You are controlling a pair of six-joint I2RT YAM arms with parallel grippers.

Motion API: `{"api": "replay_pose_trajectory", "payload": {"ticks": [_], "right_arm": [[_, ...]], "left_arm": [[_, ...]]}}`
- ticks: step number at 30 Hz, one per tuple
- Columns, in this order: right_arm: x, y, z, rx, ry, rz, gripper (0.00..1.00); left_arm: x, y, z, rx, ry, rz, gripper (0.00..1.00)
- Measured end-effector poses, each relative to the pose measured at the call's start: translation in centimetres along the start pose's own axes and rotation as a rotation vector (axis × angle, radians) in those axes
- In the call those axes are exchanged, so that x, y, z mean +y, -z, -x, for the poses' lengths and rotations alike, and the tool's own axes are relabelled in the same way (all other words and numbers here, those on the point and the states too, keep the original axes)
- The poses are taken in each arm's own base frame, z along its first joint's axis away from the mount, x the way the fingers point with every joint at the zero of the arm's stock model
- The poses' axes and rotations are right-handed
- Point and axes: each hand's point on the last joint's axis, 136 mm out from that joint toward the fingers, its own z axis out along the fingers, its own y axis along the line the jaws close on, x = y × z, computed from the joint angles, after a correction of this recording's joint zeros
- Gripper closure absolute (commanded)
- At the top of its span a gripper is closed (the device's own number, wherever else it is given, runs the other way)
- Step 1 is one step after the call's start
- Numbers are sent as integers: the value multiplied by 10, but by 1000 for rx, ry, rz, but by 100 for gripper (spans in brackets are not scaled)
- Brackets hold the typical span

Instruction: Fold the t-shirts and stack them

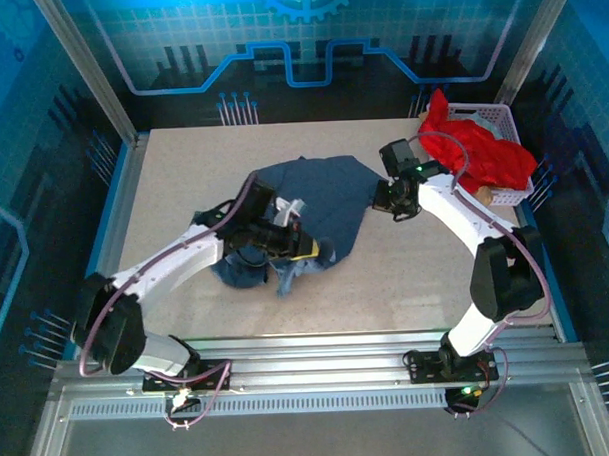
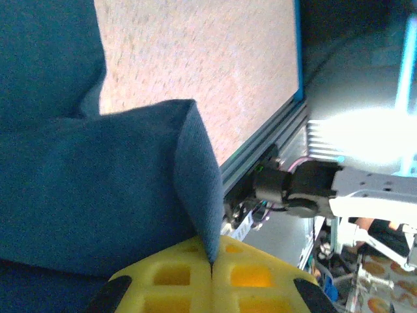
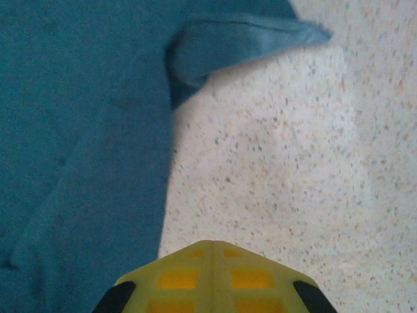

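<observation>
Speckled beige table [image 1: 182, 172]: crumpled blue t-shirt [image 1: 328, 187] mid-table, white basket [image 1: 496, 114] far-right corner.

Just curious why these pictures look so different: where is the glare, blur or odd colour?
Top view: sharp, a blue cast from the lit backdrop, the red shirt vivid. Left wrist view: white glare washes out the right side; the blue shirt fold at the left gripper is crisp. Right wrist view: soft, but the right gripper sharp, a shadow on the table beside the cloth.
</observation>
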Motion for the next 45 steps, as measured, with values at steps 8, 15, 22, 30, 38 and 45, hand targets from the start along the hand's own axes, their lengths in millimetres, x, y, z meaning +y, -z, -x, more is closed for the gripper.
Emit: {"api": "replay_pose_trajectory", "payload": {"ticks": [8,15,22,30,38,45], "right_arm": [[-4,-12,-25,89,-6,8,99],[-10,-28,-32,153,-19,1,61],[-13,-34,-37,187,-13,-7,41],[-17,-8,-54,184,-13,40,32],[-15,44,-75,113,-19,96,28],[18,28,-138,241,92,134,28]], "left_arm": [[3,-49,-31,155,-48,26,100],[-7,-69,-66,276,-132,34,100],[-39,-92,-67,299,-239,22,100],[-54,-85,20,40,-265,109,30],[7,-41,35,-128,-39,254,21],[136,59,-14,-319,480,434,46]]}}
